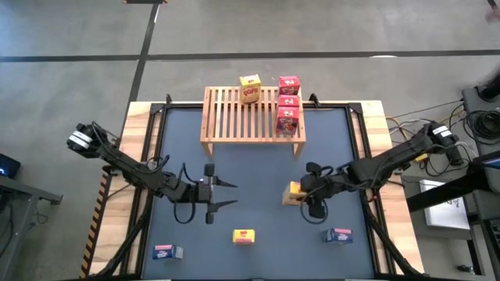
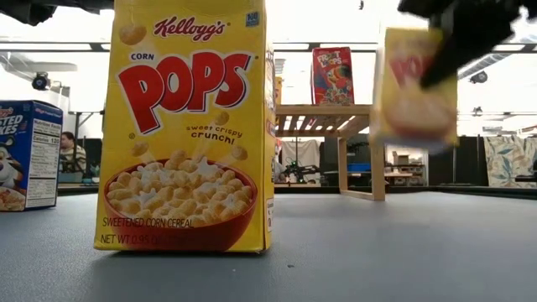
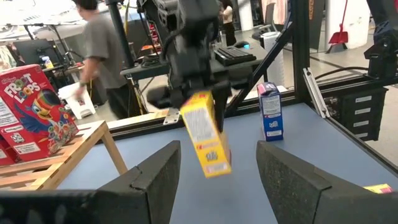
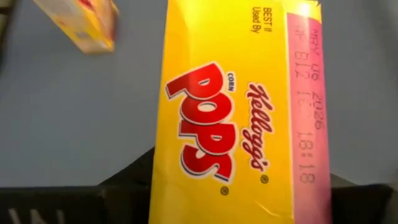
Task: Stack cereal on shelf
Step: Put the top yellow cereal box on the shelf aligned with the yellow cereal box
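My right gripper point(image 1: 303, 192) clamps a yellow box point(image 1: 293, 193), lifted clear of the table point(image 1: 258, 179), near the shelf point(image 1: 234, 117). My left gripper point(image 1: 226, 194) waits, fingers apart, empty.

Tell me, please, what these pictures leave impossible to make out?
- Right gripper fingertips: hidden by the yellow box it holds, right wrist view.
- Blue boxes' print: too small, high view.
- Shelf top: seen edge-on, low view.

overhead cam, table-level cam, 2 wrist cams, all share table point(image 1: 250, 168)
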